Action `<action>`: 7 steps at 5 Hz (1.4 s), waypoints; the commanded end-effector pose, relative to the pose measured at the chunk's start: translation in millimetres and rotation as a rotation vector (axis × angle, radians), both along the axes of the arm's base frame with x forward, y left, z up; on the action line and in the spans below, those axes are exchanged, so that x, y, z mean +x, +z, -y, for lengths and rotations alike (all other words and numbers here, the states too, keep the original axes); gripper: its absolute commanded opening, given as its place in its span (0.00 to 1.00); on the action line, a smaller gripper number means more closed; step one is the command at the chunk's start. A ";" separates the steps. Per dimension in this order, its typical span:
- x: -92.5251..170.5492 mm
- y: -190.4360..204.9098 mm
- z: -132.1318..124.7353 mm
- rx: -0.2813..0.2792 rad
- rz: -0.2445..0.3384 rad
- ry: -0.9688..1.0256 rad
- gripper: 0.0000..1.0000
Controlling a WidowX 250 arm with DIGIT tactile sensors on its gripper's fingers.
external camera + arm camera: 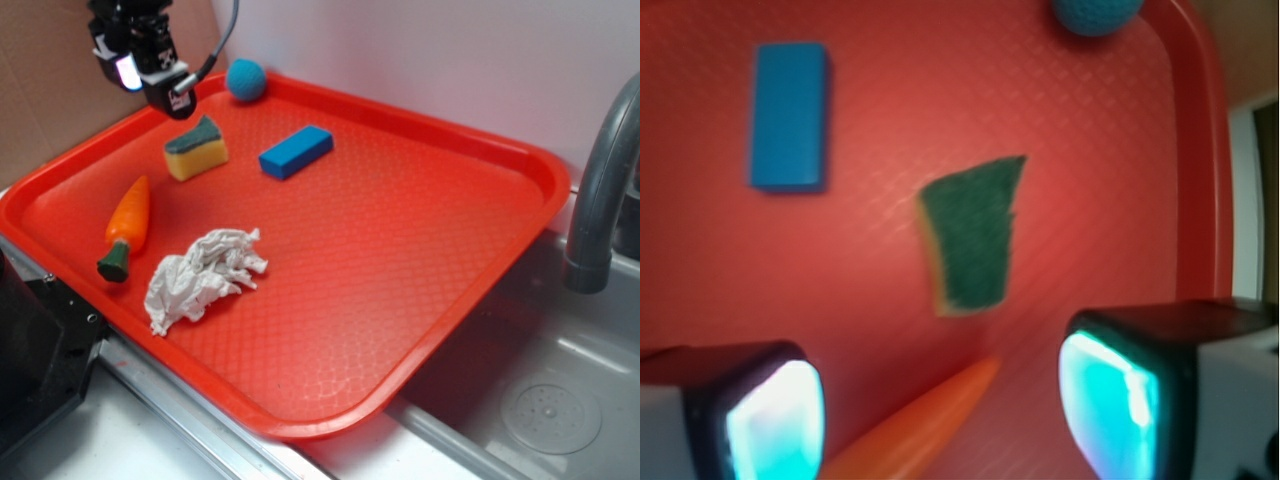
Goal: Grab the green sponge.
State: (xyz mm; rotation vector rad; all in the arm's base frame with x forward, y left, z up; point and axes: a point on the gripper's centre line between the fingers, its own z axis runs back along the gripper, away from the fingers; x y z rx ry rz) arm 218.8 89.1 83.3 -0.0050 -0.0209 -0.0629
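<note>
The grab has not begun: the gripper (180, 98) hangs spread and empty in the frame's upper left, above the tray (420, 300). The green sponge (195, 148) lies untouched just below it (blue block (296, 152) alongside), so lowering and pinching remain.

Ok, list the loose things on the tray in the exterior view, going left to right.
Toy carrot → crumpled white cloth → green sponge → teal ball → blue block.
</note>
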 end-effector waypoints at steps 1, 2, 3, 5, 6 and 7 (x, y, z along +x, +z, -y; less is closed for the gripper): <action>27.8 -42.6 -5.4 -0.010 0.076 0.048 1.00; 34.8 -66.8 0.0 -0.048 0.062 0.059 1.00; 36.8 -69.9 2.2 -0.038 0.038 0.064 0.00; 19.5 -8.4 15.8 0.058 -0.016 0.058 0.00; -3.8 41.3 36.5 0.069 -0.011 0.140 0.00; -14.4 90.9 61.5 0.056 0.026 0.192 0.00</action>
